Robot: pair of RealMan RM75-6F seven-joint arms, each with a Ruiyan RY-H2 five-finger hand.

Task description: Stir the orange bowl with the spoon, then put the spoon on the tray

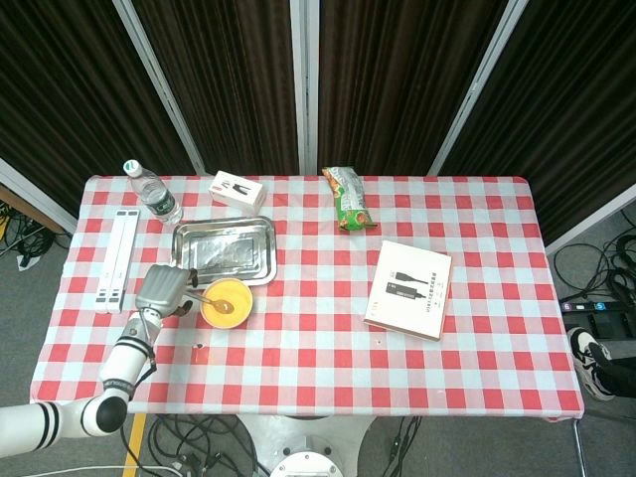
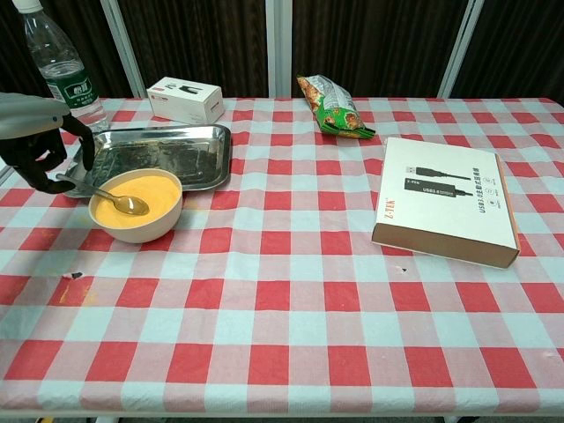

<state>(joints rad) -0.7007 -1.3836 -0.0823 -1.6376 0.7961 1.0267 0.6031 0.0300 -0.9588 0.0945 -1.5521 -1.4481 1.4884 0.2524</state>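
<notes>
The left hand [image 2: 40, 141] is hovering just left of the orange bowl [image 2: 136, 206], its dark fingers [image 2: 35, 163] curling in and pinching the handle of the spoon [image 2: 110, 198]. The spoon is slanting down from the hand toward the bowl, and its scoop is lying in the yellow-orange filling near the middle of the bowl. In the head view the same hand [image 1: 164, 290] is showing as a grey block beside the bowl [image 1: 226, 301], with the spoon [image 1: 209, 299] reaching over the rim. The right hand is not showing in either view.

The tray [image 2: 207, 141] is sitting just behind the bowl, its near edge close to the bowl's far rim; whether they are touching I cannot tell. A water bottle [image 2: 60, 66] is standing upright behind and left of the bowl, beyond the hand. A small white box [image 2: 185, 99] is lying behind the bowl, past the tray's far edge. A green snack bag [image 2: 333, 107] is lying behind and right of the bowl. A large flat box [image 2: 449, 198] is resting well to the right of the bowl. In the head view, a long white strip [image 1: 116, 258] is lying left of the bowl near the table edge. Everything is resting on a red-and-white checked tablecloth [image 2: 291, 308].
</notes>
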